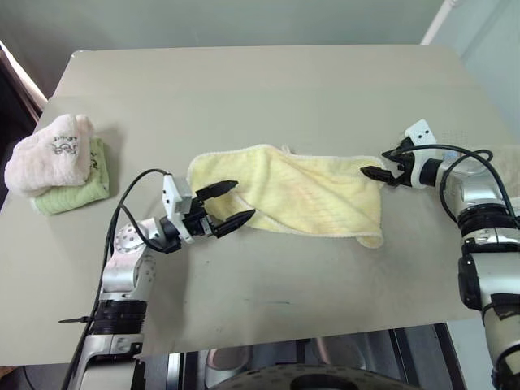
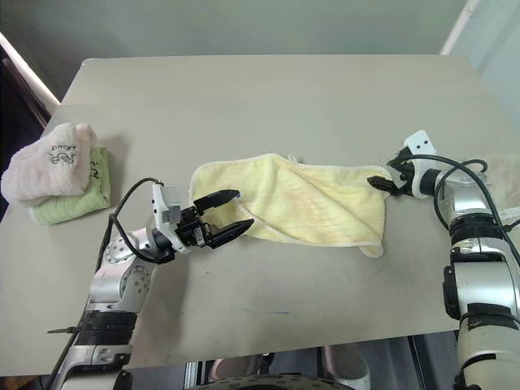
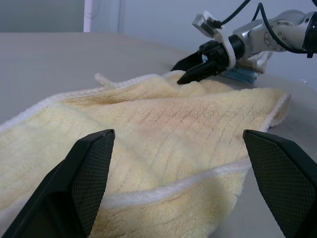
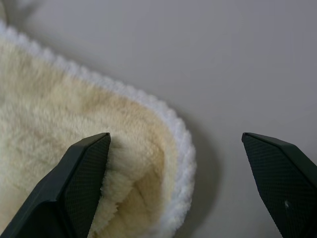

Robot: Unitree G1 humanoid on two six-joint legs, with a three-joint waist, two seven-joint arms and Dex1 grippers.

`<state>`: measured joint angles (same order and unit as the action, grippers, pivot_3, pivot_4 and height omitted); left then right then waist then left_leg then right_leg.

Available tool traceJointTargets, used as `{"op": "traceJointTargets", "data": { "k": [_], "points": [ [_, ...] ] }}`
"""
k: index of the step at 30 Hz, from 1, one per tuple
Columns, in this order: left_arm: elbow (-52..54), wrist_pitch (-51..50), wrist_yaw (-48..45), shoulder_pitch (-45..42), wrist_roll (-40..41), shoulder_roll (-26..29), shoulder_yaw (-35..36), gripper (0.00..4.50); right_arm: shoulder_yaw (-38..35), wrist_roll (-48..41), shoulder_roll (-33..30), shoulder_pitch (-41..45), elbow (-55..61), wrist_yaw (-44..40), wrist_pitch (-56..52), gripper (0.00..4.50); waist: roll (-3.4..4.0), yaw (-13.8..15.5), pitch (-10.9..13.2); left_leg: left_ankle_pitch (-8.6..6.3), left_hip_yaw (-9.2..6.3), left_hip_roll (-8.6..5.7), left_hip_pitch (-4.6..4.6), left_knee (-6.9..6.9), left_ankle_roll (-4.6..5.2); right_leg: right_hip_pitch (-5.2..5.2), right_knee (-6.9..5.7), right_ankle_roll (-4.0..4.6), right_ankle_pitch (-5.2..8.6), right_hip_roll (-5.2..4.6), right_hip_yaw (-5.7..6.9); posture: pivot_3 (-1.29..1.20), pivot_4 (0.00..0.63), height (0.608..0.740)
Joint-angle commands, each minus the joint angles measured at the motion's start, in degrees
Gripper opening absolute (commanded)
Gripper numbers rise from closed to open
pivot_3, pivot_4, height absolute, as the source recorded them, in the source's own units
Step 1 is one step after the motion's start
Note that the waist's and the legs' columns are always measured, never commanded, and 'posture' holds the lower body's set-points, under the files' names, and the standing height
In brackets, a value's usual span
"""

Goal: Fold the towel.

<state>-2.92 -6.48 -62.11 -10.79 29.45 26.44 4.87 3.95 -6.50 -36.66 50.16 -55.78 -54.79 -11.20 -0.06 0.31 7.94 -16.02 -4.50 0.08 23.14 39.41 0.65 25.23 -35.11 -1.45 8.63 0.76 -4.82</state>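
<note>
The pale yellow towel [image 1: 301, 195] lies loosely folded across the middle of the table, with a whitish edge and one layer lapped over another. My left gripper [image 1: 242, 201] is open at the towel's left end, its fingers low over the near left corner with the cloth [image 3: 173, 134] spread just ahead of them. My right gripper [image 1: 376, 175] is open at the towel's far right corner, where the rounded, doubled edge [image 4: 114, 148] sits between its fingers. In the left wrist view, the right gripper [image 3: 190, 69] shows beyond the cloth.
A pink folded towel [image 1: 49, 150] rests on a green one [image 1: 77, 193] at the table's left edge. Behind the right gripper lies a beige towel [image 3: 260, 58] on a blue one [image 3: 243, 75]. The table [image 1: 268, 89] stretches bare toward the far side.
</note>
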Motion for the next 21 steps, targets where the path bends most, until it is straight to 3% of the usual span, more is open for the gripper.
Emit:
{"op": "traceJointTargets", "data": {
  "k": [1, 21],
  "points": [
    [1.2, 1.2, 0.1, -0.1, 0.1, 0.4, 1.0, 4.50, -0.6, 1.4, -0.2, 2.3, -2.0, -1.3, 3.0, 4.48, 0.00, 0.0, 0.0, 0.00, 0.00, 0.01, -0.01, -0.04, -0.01, 0.01, 0.00, 0.02, -0.01, 0.00, 0.00, 0.00, 0.150, 0.740],
    [1.2, 1.2, 0.1, -0.1, 0.1, 0.4, 1.0, 4.50, -1.9, 3.4, 0.3, 3.5, -4.9, -2.1, 5.0, 4.48, 0.00, 0.0, 0.0, 0.07, 0.00, 0.07, -0.09, -0.26, -0.11, 0.06, -0.02, 0.16, -0.03, 0.01, 0.01, 0.00, 0.150, 0.740]
  ]
}}
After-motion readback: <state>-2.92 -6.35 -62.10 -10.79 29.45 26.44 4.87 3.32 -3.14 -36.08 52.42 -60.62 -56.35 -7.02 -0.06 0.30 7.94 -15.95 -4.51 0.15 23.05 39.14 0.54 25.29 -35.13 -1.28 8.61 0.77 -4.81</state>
